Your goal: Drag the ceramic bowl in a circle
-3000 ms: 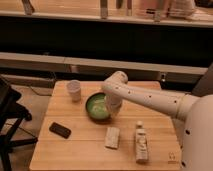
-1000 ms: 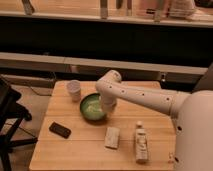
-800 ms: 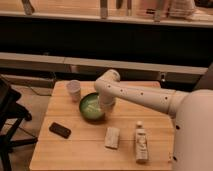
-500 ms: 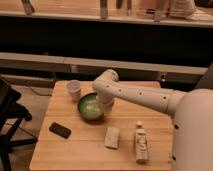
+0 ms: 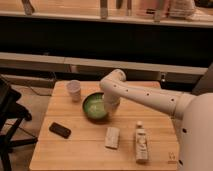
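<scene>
The ceramic bowl (image 5: pixel 94 107) is round, shallow and green with a darker rim. It sits on the wooden table (image 5: pixel 80 150) just right of the small white cup (image 5: pixel 74 90). My white arm reaches in from the right and bends down at the bowl's right rim. My gripper (image 5: pixel 109 107) points down at the bowl's right edge, touching or inside the rim.
A black phone (image 5: pixel 60 130) lies front left. A pale packet (image 5: pixel 112 137) and a small bottle (image 5: pixel 141 143) lie front right of the bowl. A dark chair (image 5: pixel 7 115) stands left of the table. A shelf and dark wall run behind.
The bowl has stayed in about the same place near the cup, and the gripper has hardly moved.
</scene>
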`<action>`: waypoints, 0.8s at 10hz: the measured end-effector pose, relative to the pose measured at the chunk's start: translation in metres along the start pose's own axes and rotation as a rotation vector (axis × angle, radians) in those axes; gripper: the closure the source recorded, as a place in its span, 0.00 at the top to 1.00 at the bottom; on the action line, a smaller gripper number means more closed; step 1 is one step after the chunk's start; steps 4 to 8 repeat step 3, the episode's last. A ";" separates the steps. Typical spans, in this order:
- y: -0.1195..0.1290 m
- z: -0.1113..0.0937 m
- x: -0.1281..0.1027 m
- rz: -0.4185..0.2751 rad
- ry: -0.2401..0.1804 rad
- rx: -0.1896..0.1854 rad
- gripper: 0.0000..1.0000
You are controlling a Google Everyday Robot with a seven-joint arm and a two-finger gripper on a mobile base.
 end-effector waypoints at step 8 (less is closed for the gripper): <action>-0.003 0.003 -0.006 -0.005 -0.007 0.005 0.01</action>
